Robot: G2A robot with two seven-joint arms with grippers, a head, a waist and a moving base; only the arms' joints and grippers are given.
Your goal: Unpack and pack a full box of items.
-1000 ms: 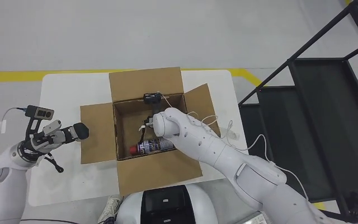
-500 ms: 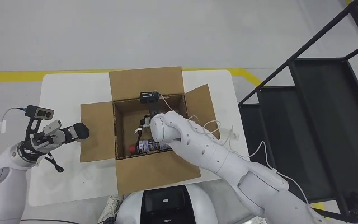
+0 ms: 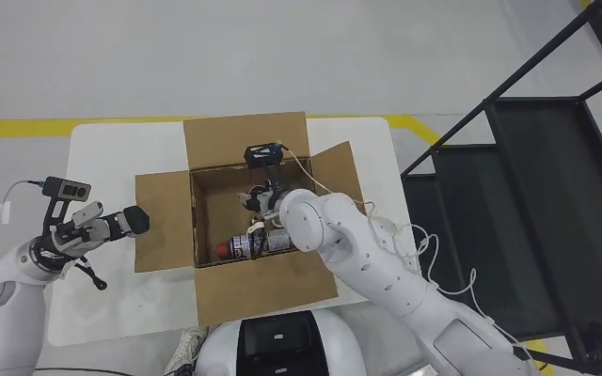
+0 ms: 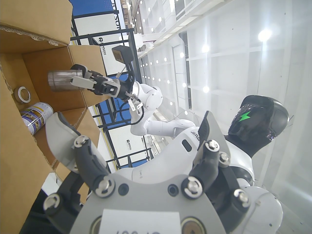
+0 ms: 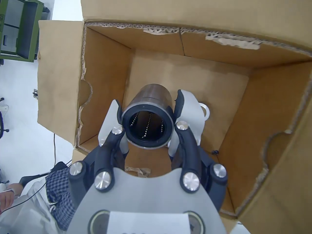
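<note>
Right gripper is inside the open cardboard box, jaws clamped narrow on the sides of a metal cylinder with a hollow bore. It's held roughly upright and off the box floor, around the middle-far part of the opening. A printed can lies on its side on the floor at the near side. A small ring-shaped roll sits on the floor by a wall, can't tell what it is.

Left gripper hangs over the white table left of the box, well apart from it, jaws wide with nothing between them.

Step, my read: unpacking, cylinder being taken out while can and roll wait inside. Could be the packing half instead, frames don't settle it.

Next move if unpacking: I lift straight up until the cylinder clears the rim and the raised flaps, carry it to bare table beside the box, set it down so it won't roll, then release. Smooth steel, so I keep the squeeze firm
</note>
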